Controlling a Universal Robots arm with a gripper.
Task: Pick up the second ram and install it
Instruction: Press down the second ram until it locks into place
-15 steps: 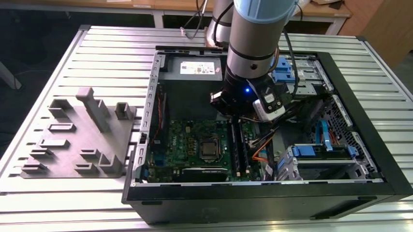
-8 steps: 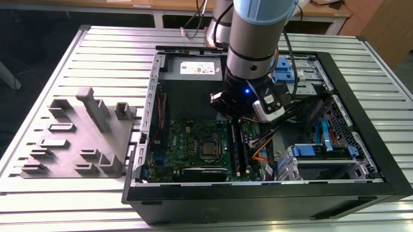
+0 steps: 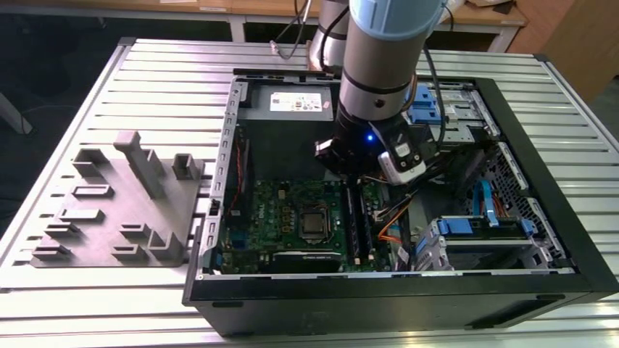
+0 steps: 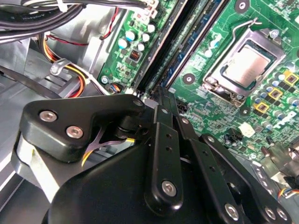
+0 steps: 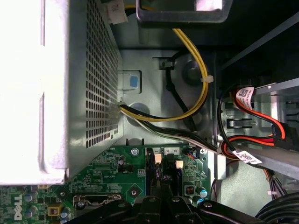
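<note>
The closed gripper (image 4: 163,105) is empty, with the memory slots (image 4: 187,42) right beneath it on the green board (image 3: 280,217), beside the processor (image 4: 245,65).

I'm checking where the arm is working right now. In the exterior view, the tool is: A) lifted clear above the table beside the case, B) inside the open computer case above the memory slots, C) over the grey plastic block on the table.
B: the tool is down inside the open computer case, over the memory slots beside the processor socket.
</note>
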